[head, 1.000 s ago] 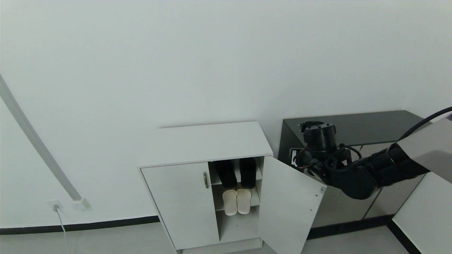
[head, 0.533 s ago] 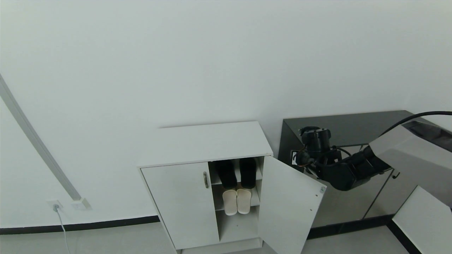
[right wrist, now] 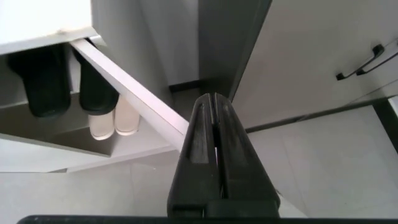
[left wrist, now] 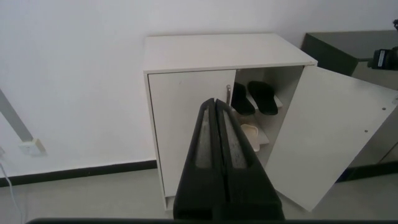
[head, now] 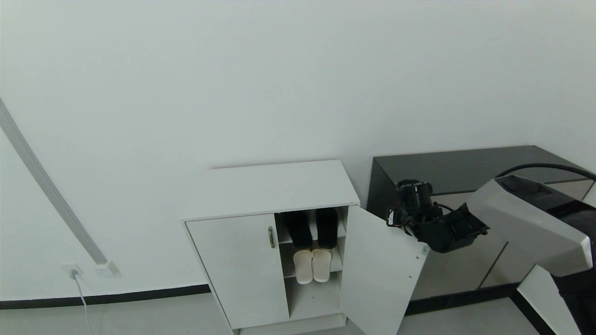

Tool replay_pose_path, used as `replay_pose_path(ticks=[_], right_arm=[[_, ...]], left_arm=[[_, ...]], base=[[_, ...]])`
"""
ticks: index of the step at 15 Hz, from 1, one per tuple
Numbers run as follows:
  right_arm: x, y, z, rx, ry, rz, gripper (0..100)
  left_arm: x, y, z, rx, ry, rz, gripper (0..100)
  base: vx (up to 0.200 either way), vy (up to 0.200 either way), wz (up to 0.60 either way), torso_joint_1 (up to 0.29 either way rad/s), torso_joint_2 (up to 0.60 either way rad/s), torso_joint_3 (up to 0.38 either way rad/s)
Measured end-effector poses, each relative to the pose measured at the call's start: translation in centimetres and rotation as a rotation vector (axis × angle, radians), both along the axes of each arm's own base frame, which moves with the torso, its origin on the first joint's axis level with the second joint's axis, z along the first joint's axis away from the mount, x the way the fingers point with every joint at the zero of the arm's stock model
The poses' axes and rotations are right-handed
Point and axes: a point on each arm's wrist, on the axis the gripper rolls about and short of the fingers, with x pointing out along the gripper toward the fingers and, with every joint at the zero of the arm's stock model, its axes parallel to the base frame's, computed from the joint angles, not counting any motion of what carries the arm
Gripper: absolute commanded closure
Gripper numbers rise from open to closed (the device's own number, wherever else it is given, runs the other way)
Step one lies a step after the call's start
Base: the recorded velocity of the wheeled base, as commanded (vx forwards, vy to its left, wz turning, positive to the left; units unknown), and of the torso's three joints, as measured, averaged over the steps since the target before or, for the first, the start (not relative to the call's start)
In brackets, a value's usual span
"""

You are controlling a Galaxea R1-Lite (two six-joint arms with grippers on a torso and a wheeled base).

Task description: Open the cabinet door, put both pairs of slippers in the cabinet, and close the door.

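The white cabinet stands against the wall, its left door shut and its right door swung open. Black slippers lie on the top shelf and white slippers on the shelf below. My right gripper hangs shut and empty just behind the open door's upper outer edge. In the right wrist view its fingers lie above the door's top edge, with both pairs beyond. My left gripper is shut and empty, well back from the cabinet.
A dark grey sideboard stands right of the cabinet, close behind the open door. A wall socket with a cable and a slanted conduit are on the left. Bare floor lies in front.
My right arm has moved left and down, bringing its gripper close to the open door's outer upper edge. The door and slippers stand as before.
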Motion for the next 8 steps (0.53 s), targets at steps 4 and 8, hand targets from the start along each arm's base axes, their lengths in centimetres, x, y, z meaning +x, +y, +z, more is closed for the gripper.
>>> replay_pose_path(ticks=[4, 8], right_arm=[[0.9, -0.6, -1.9, -0.008, 0.024, -0.018, 100], [1.0, -0.7, -3.0, -0.024, 0.044, -0.015, 100]], left_arm=[[0.0, 0.0, 0.0, 0.0, 0.0, 0.0, 100], [0.0, 0.0, 0.0, 0.0, 0.0, 0.001, 100]], base=[[0.0, 0.0, 0.0, 0.0, 0.0, 0.0], [0.0, 0.0, 0.0, 0.0, 0.0, 0.0]])
